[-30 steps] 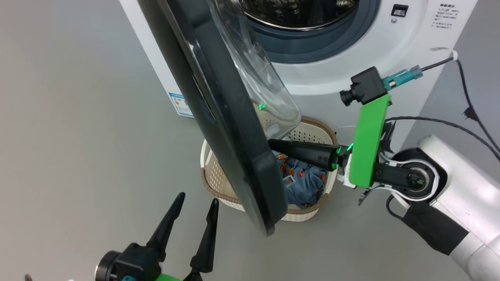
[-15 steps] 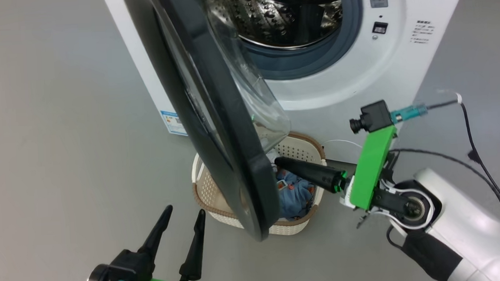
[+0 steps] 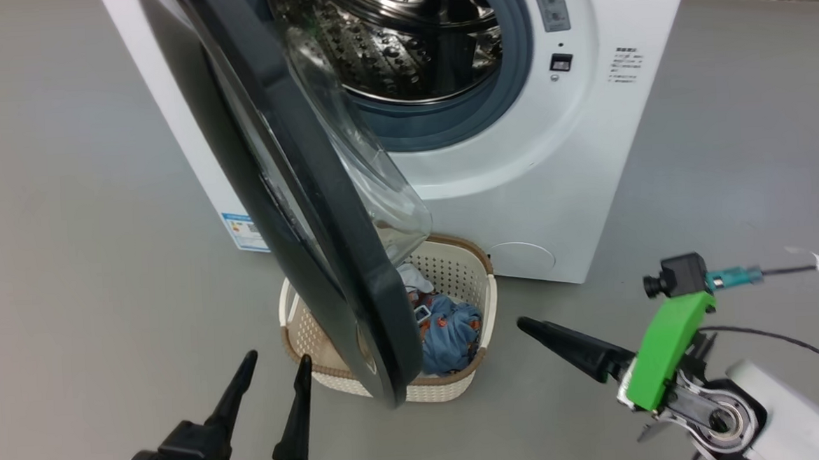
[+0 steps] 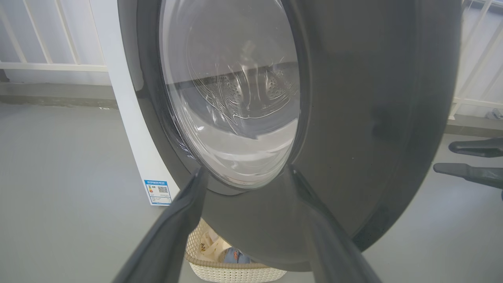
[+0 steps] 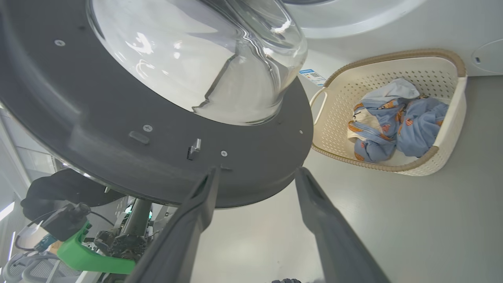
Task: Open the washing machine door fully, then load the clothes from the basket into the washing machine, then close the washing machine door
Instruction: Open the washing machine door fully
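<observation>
Clothes (image 5: 397,122) in basket (image 5: 393,55), unobstructed from right wrist view

door rim (image 3: 325,234): glossy black plastic
door window (image 5: 188,59): clear smooth glass
drum (image 3: 386,49): perforated shiny steel
basket (image 3: 454,270): perforated cream plastic
clothes (image 3: 457,329): soft cloth

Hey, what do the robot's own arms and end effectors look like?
The left end effector and right end effector each have two long, tapered black fingers on a bright green bracket. The right one's bracket carries a small black camera with a teal plug and a dark cable; its forearm is glossy white.
</observation>
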You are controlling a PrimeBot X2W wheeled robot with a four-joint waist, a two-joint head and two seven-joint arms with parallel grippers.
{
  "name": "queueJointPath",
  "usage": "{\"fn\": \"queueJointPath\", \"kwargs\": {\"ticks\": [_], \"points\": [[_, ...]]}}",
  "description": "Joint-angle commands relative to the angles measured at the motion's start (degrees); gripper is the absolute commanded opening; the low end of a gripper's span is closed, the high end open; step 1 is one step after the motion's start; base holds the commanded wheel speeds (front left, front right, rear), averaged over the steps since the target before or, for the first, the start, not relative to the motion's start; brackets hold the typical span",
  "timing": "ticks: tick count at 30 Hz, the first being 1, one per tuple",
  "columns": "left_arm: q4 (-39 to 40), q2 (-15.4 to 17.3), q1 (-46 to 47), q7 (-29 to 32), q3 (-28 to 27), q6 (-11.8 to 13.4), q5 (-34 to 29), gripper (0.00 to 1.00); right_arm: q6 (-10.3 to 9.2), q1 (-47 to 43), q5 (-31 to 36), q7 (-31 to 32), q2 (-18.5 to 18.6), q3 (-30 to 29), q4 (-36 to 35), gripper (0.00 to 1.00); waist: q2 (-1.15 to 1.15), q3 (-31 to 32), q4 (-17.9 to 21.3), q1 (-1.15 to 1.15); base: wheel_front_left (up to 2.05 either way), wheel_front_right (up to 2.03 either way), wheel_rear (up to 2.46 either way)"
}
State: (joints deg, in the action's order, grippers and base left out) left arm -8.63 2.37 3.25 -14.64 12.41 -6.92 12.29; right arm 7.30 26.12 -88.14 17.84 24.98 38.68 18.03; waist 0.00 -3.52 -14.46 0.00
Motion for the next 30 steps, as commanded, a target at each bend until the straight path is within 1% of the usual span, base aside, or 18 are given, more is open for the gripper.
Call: {"fn": "queueJointPath", "kwargs": {"ticks": [1, 7, 8, 9, 12, 19, 24, 27, 30], "points": [[1.19, 0.51, -0.04, -0.36, -2.36, -0.30, -0.64, 1.00, 0.19, -1.77, 0.61, -1.62, 1.11, 0.34, -0.90, 1.00, 0.00, 0.59, 1.26, 0.00, 0.00, 0.00, 0.00], [1.07, 0.51, -0.78, -0.36, -3.52, -0.46, -0.54, 1.00, 0.19, -5.72, 1.57, -6.43, 3.66, 0.58, -0.02, 1.00, 0.00, 1.44, 3.01, 0.00, 0.00, 0.00, 0.00], [1.15, 0.51, -1.11, -0.36, -4.00, -0.49, -0.51, 1.00, 0.19, -6.96, 2.19, -8.28, 4.58, 0.87, 0.32, 1.00, 0.00, 1.68, 3.65, 0.00, 0.00, 0.00, 0.00], [1.15, 0.51, -1.11, -0.36, -4.00, -0.49, -0.51, 1.00, 0.19, -6.96, 2.19, -8.28, 4.58, 0.87, 0.32, 1.00, 0.00, 1.68, 3.65, 0.00, 0.00, 0.00, 0.00], [1.22, 0.51, -1.61, -0.36, -4.46, -0.52, -0.58, 1.00, 0.19, -9.00, 3.24, -11.42, 6.29, 1.32, 1.19, 1.00, 0.00, 1.98, 4.35, 0.00, 0.00, 0.00, 0.00], [1.44, 0.51, -2.59, -0.36, -5.82, -0.55, -0.65, 1.00, 0.19, -14.70, 2.92, -17.96, 10.26, 1.52, 3.22, 1.00, 0.00, 2.40, 6.10, 0.00, 0.00, 0.00, 0.00], [1.77, 0.51, -3.13, -0.36, -6.53, -0.56, -0.53, 1.00, 0.19, -17.84, 1.96, -21.76, 12.28, 1.03, 3.86, 1.00, 0.00, 2.30, 7.29, 0.00, 0.00, 0.00, 0.00], [1.83, 0.51, -3.17, -0.36, -6.72, -0.56, -0.53, 1.00, 0.19, -18.66, 3.28, -24.58, 13.40, 1.43, 4.18, 1.00, 0.00, 2.17, 7.78, 0.00, 0.00, 0.00, 0.00], [1.79, 0.51, -3.26, -0.36, -7.00, -0.56, -0.49, 1.00, 0.19, -18.84, 7.31, -29.03, 14.71, 2.86, 5.17, 1.00, 0.00, 2.21, 8.39, 0.00, 0.00, 0.00, 0.00]]}}
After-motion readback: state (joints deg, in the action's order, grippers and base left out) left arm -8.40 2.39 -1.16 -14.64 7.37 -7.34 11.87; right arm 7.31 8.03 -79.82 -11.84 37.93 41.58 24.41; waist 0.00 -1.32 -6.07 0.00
